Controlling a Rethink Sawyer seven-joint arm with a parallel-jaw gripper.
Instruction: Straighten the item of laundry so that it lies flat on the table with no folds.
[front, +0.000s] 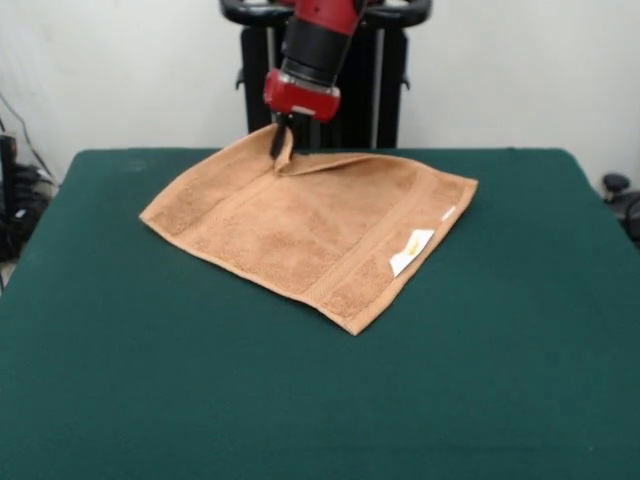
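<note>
Orange-brown towel (310, 225) far corner pinched in closed gripper (279, 143), lifted slightly off green table (320, 400).

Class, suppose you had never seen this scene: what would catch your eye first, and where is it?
First, the orange-brown towel, spread near the middle of the dark green table, with a white label near its right edge. Next, the red and black arm coming down from above: its gripper is pinching the towel's far corner, lifted off the table.

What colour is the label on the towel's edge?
White, with a small yellowish mark, on the label of the orange-brown towel; front view shows it best.
</note>
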